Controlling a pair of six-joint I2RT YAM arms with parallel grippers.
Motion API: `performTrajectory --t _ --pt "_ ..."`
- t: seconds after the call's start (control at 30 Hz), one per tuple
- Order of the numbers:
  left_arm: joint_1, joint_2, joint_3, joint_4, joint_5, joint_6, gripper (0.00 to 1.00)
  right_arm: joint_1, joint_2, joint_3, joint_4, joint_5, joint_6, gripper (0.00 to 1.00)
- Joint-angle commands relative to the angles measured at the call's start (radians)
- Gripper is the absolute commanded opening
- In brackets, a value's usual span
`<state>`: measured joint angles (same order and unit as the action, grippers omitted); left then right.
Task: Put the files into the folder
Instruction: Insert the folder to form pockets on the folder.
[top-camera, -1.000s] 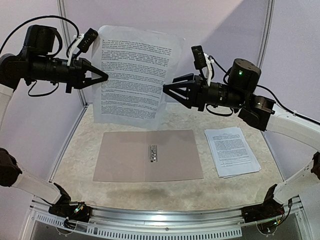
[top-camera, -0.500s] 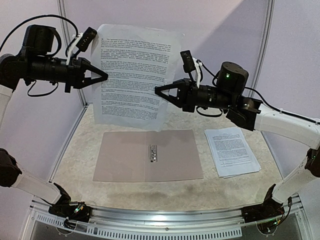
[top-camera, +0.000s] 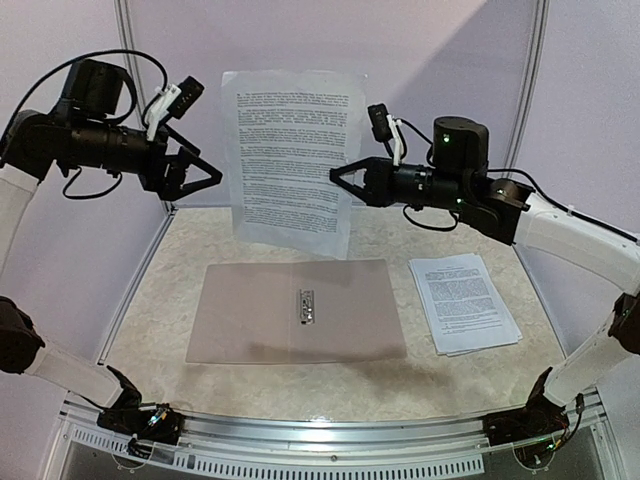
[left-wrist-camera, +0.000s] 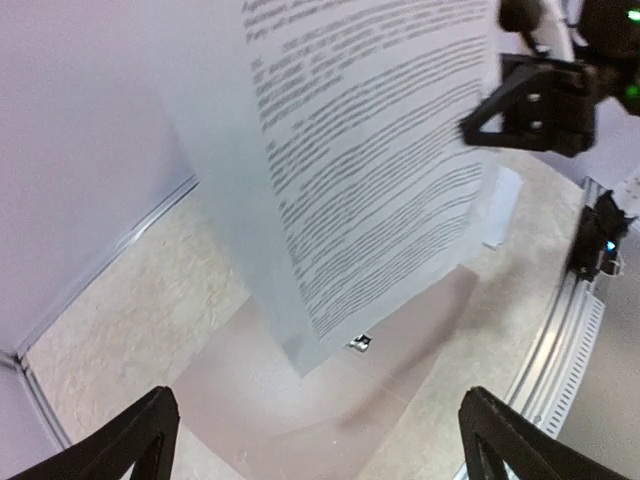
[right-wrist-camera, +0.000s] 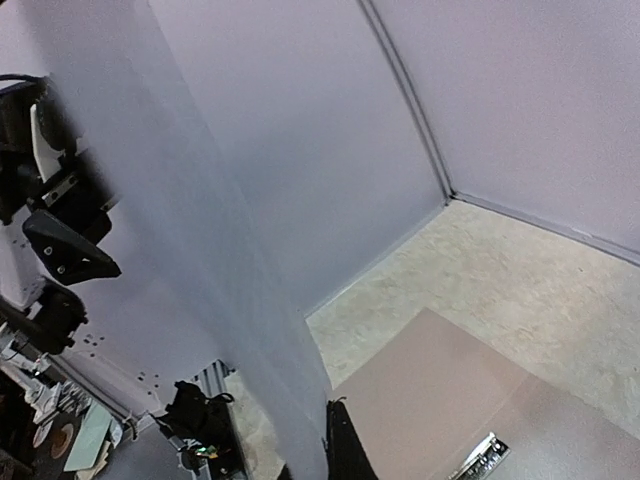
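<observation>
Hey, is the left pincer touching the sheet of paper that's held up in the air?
Apart. The left wrist view shows the left pincer wide open, the raised sheet hanging clear of both fingers.

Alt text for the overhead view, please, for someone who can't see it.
The right claw pinches one edge of a printed sheet, holding it upright in the air, while the left claw stands open just clear of the other edge. Below, an open brown folder lies flat, a paper stack to its right.
</observation>
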<state>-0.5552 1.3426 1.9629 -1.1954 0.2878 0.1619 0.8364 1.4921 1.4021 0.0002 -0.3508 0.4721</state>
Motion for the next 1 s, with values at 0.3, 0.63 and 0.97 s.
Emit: performTrajectory --t 0.3,0.63,0.97 --pt "0.453 0.103 -0.593 0.082 -0.074 -0.183 0.96 -0.087 0.358 0.074 -0.178 -0.039 0.148 0.0" --pt "0.487 0.257 -0.803 0.227 0.014 -0.263 0.85 -0.087 0.482 0.072 -0.265 -0.079 0.113 0.0" --pt "0.488 0.313 -0.881 0.292 0.018 -0.299 0.86 -0.06 0.49 0.023 -0.181 -0.144 0.099 0.0"
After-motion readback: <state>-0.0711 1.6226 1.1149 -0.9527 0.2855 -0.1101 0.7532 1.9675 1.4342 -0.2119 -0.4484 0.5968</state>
